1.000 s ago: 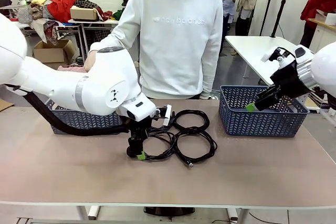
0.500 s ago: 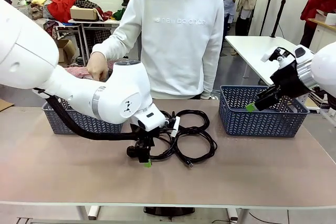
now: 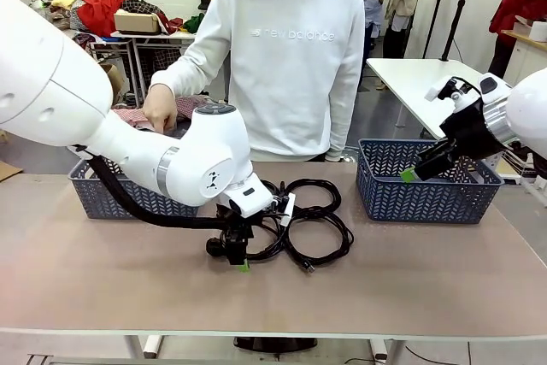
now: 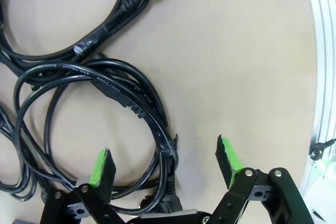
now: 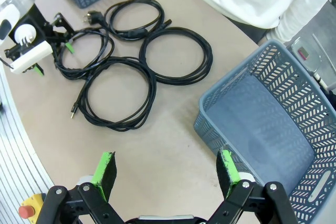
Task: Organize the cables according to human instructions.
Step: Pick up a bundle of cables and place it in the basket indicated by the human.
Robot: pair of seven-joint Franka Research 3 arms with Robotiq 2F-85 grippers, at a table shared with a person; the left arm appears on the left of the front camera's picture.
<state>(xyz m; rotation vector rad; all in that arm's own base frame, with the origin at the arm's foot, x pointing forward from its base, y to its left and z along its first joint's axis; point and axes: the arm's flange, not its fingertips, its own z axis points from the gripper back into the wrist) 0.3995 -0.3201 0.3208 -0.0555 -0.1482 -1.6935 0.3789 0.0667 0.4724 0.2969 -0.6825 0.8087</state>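
1. Nothing sorted yet: four cables (image 5: 149,81) lie coiled on the table (image 3: 427,279) between the baskets; the right basket (image 5: 207,121) is empty.
2. My left gripper (image 4: 164,158), spread, straddles one coil (image 4: 137,109); my right gripper (image 5: 166,163) hangs spread near that basket.
3. My left arm (image 3: 197,164) hides the left basket's (image 3: 85,190) inside.

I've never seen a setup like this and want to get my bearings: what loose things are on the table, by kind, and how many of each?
Coiled black cables: 4
Blue-grey baskets: 2
Total: 6
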